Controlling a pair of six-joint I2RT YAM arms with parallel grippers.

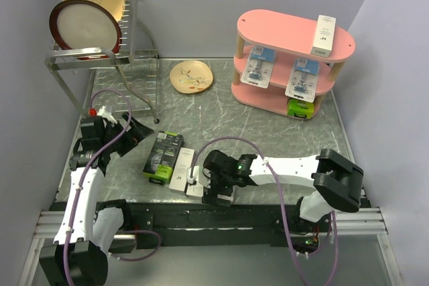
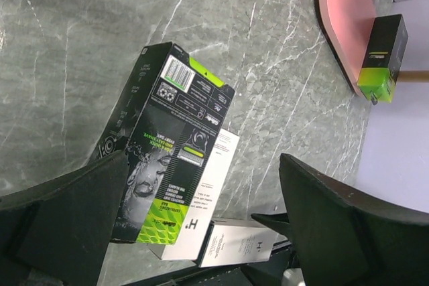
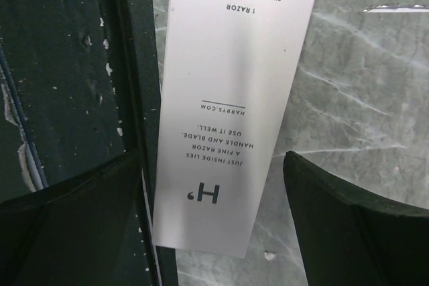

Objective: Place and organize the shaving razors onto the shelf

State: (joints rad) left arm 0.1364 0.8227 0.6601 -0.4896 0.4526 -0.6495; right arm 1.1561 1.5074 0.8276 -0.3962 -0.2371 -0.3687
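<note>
The pink shelf (image 1: 285, 28) stands at the back right. A slim white box (image 1: 326, 34) rests on its top board, two blister cards (image 1: 259, 67) (image 1: 301, 77) on the middle one, and a black-and-green box (image 1: 301, 108) at the bottom. A second black-and-green box (image 1: 163, 156) lies near the front edge with a white box (image 1: 181, 169) beside it. My right gripper (image 1: 200, 184) is low over another white box (image 3: 228, 98), open, with its fingers (image 3: 355, 226) on either side and a gap showing. My left gripper (image 2: 201, 226) hangs open above and left of the packs (image 2: 167, 159).
A wire dish rack (image 1: 137, 65) with two large plates (image 1: 87, 25) stands at the back left. A small patterned plate (image 1: 191, 76) lies on the table between rack and shelf. The black rail (image 1: 201, 216) of the near table edge runs just beside the white boxes.
</note>
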